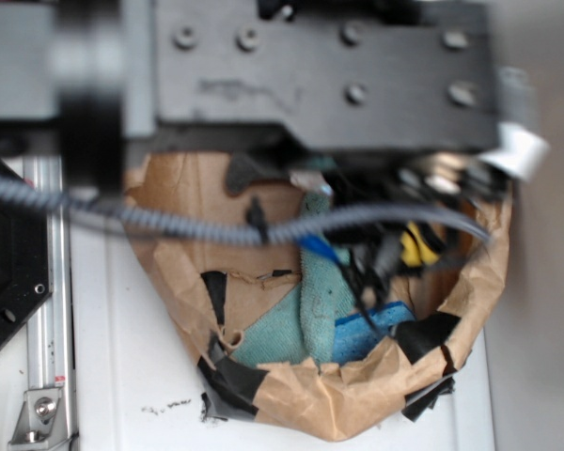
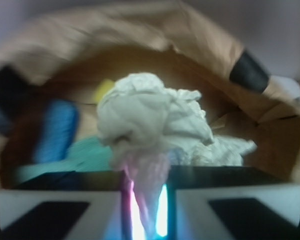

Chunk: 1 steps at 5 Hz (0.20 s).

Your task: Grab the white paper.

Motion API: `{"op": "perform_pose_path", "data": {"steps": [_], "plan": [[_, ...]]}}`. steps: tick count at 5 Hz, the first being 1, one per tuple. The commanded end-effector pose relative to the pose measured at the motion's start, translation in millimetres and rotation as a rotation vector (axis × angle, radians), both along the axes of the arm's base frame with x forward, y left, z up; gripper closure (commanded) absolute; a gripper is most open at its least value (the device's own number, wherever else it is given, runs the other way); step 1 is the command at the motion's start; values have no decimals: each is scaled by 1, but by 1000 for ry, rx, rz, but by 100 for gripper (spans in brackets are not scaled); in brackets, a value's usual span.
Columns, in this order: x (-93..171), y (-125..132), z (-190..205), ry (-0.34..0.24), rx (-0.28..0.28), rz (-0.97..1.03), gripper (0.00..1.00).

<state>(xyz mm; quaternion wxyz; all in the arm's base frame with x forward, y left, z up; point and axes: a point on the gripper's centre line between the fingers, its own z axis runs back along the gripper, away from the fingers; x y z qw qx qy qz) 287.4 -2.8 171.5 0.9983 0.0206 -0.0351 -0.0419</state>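
In the wrist view the white paper (image 2: 152, 120) is a wrinkled off-white wad right in front of my jaws, inside the brown paper bag (image 2: 140, 40). My gripper (image 2: 146, 200) is shut on the lower end of the wad, which narrows down between the two lit pads (image 2: 162, 210). In the exterior view the arm's black body fills the top and hides the gripper and the white paper; the bag (image 1: 357, 395) shows below it.
The bag, patched with black tape (image 1: 230, 381), holds a teal cloth (image 1: 305, 310), a blue sponge (image 1: 371, 329) and something yellow (image 1: 414, 249). A grey cable (image 1: 169, 221) crosses the bag. A metal rail (image 1: 47, 310) runs along the left.
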Motion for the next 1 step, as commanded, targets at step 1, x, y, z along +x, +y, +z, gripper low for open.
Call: {"op": "perform_pose_path", "data": {"steps": [1], "plan": [[-18, -25, 9, -52, 46, -118, 100]]}}
